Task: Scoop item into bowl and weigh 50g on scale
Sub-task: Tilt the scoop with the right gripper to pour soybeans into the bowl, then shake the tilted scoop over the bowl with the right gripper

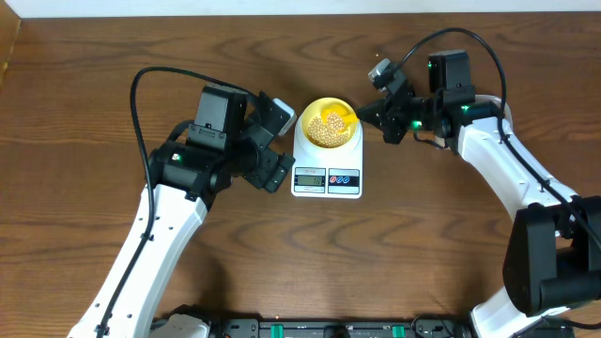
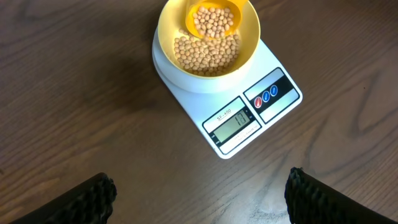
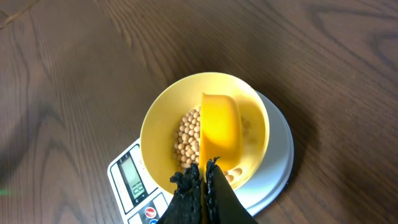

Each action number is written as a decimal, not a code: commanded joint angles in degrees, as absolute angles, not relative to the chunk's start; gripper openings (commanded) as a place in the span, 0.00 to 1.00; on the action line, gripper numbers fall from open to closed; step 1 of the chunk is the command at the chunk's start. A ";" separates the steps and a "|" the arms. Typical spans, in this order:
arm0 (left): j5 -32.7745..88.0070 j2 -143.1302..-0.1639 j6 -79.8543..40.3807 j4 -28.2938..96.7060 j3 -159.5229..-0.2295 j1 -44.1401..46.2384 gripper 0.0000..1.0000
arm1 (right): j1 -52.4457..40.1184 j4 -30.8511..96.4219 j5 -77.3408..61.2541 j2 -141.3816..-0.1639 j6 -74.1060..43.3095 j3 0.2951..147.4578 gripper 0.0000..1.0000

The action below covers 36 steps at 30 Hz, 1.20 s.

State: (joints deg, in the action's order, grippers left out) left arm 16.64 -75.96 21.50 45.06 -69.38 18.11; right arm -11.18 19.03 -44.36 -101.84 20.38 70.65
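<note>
The pale yellow bowl stands on the white scale at the table's middle and holds beige beans. My right gripper is shut on the handle of a bright yellow scoop, whose head hangs over the bowl with beans in it. In the right wrist view the scoop shows from behind, tilted over the bowl, with my fingers pinched on its handle. My left gripper is open and empty, left of the scale. The bowl and scale display show in the left wrist view.
The dark wood table carries the scale and bowl, and a pale container partly hidden under my right arm. The scale's display and buttons face the front edge. My left arm lies close to the scale's left side.
</note>
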 commanded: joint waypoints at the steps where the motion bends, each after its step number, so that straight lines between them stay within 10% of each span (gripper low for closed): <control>1: 17.54 -75.59 22.46 45.19 -68.55 18.09 0.89 | -12.12 18.85 -45.84 -102.35 21.54 70.37 0.01; 36: 17.54 -75.59 22.46 45.19 -68.55 18.09 0.89 | -12.12 18.92 -50.09 -102.35 30.63 70.37 0.01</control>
State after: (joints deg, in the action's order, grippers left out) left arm 16.64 -75.96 21.50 45.06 -69.38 18.11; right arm -11.18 19.00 -48.27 -101.84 27.24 70.65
